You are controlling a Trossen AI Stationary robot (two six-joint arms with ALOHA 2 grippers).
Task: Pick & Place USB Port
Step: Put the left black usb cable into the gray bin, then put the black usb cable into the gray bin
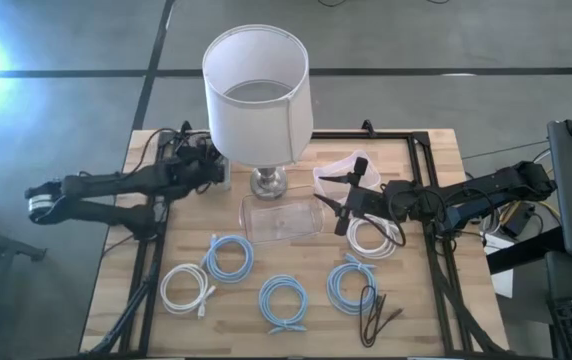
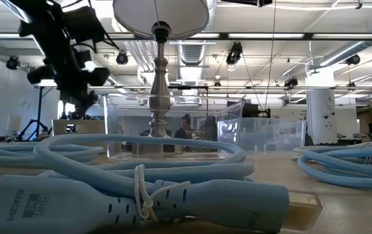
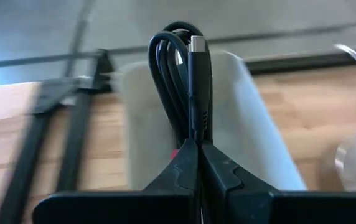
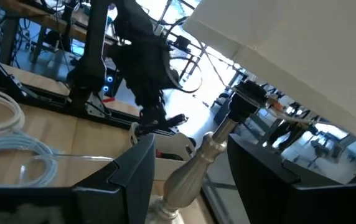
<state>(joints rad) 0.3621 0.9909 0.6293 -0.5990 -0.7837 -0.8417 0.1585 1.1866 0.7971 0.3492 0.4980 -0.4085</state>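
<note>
Now: my left gripper (image 3: 196, 152) pinches black cable (image 3: 187, 81) left of lamp (image 1: 266, 180), lifted for carrying | right gripper (image 1: 341, 208) part open beside lamp, waiting

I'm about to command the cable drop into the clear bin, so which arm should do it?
Left. Its hand is already shut on the black USB cable, near the lamp. The right hand is open and empty beside the clear bin.
</note>
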